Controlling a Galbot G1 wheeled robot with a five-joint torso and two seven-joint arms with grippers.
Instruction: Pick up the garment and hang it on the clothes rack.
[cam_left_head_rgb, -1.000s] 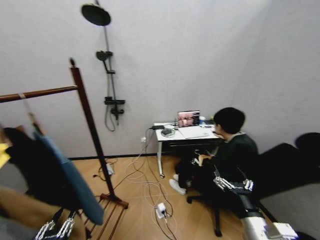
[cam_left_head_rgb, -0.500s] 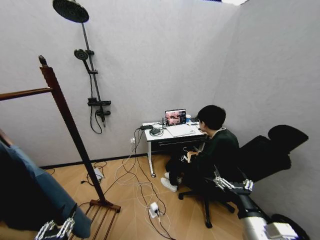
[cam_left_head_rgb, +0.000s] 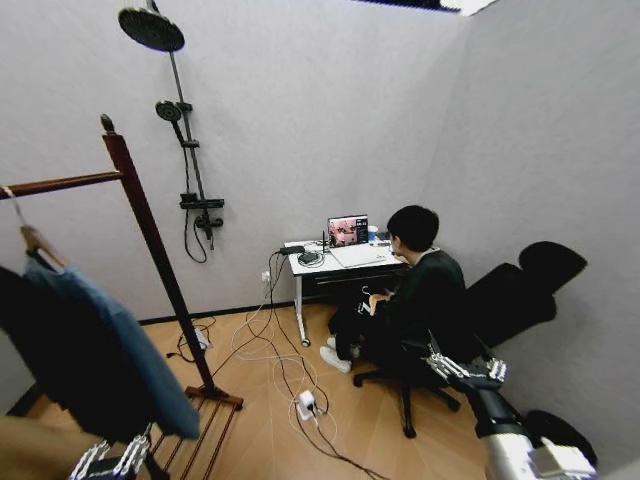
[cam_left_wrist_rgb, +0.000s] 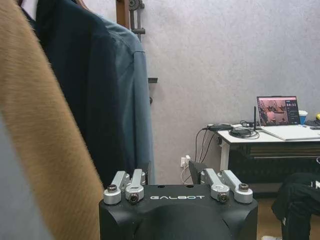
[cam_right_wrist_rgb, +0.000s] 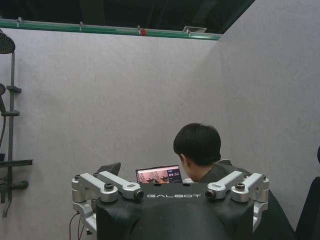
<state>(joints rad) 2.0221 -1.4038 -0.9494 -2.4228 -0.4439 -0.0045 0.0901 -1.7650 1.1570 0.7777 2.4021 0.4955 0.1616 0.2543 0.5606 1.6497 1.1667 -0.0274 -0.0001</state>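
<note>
Since half a second ago: my head camera has swung, so the whole room sits differently in view; the rack post stands a little further right in the frame and the garment hangs fuller in sight. That is the camera's move, not the things'.
Left gripper (cam_left_head_rgb: 110, 458): low, just in front of the rack's base, with its fingers (cam_left_wrist_rgb: 126, 183) spread apart and nothing between them.
Right gripper (cam_left_head_rgb: 462, 368): low and well to the right of the rack, fingers (cam_right_wrist_rgb: 117, 186) spread wide, holding nothing.
Garment (cam_left_head_rgb: 110, 350): a dark teal-blue shirt on a wooden hanger (cam_left_head_rgb: 38, 243), hanging from the rack's bar, left of the post; its hem comes down near the base shelf. In the left wrist view it (cam_left_wrist_rgb: 127, 95) hangs close before my left gripper.
Black garment (cam_left_head_rgb: 50, 350): beside the teal one on the same bar, further from the post.
Tan coat (cam_left_wrist_rgb: 45, 145): nearest the left wrist camera, alongside the dark clothes.
Clothes rack (cam_left_head_rgb: 150, 235): a dark reddish-brown post with a ball finial, a horizontal bar (cam_left_head_rgb: 60, 184) and a slatted base shelf (cam_left_head_rgb: 205, 425).
Shower fitting (cam_left_head_rgb: 185, 150): on the wall behind the rack.
Desk (cam_left_head_rgb: 335, 262): beyond the rack to the right, carrying a laptop (cam_left_head_rgb: 348, 230), with a person seated at it.
</note>
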